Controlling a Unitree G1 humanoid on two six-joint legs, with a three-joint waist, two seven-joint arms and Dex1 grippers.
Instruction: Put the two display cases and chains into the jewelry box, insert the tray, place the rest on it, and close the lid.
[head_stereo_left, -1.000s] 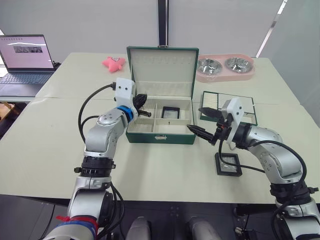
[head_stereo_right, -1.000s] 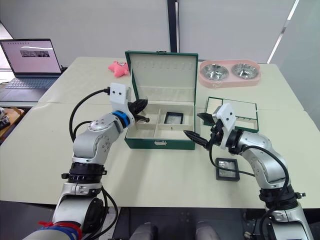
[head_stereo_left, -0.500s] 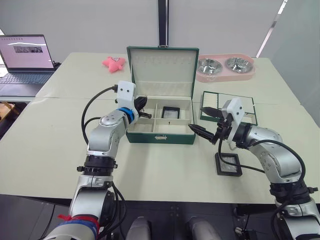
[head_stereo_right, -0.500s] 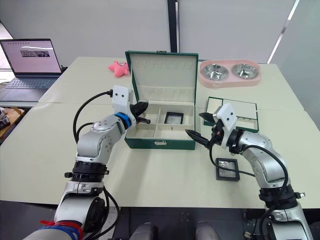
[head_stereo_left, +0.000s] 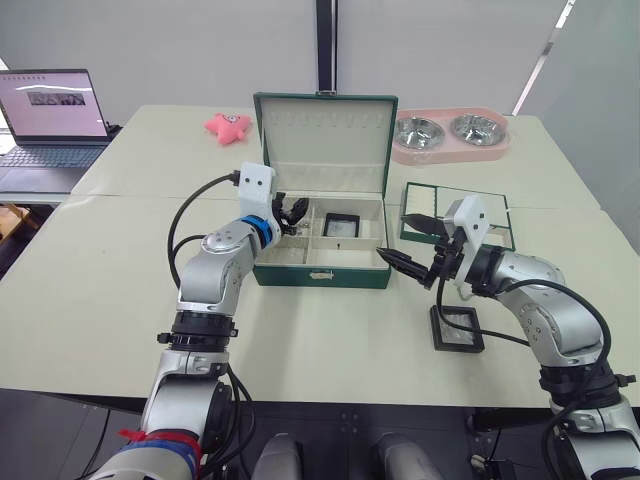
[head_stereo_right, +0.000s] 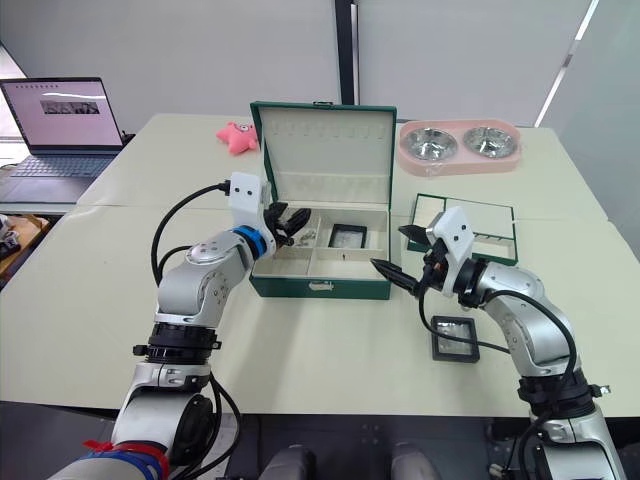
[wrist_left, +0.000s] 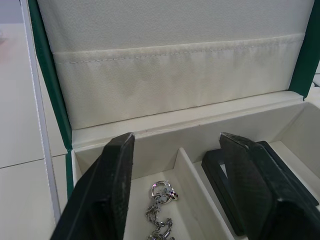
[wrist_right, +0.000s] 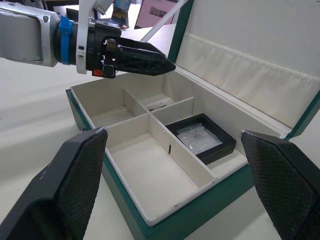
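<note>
Now chain (wrist_left: 161, 210) lies beneath left pincer (wrist_left: 175, 165).

No readable text, labels or numbers; laptop (head_stereo_left: 50, 115) screen at counter's far left corner illegible.

Both eye views look forward and down from head height over the table (head_stereo_left: 90, 290) – the same scene, slightly offset. The left wrist view sits close inside the jewelry box (wrist_left: 165, 120), facing its back wall; the right wrist view faces that same box from its front – near.
</note>
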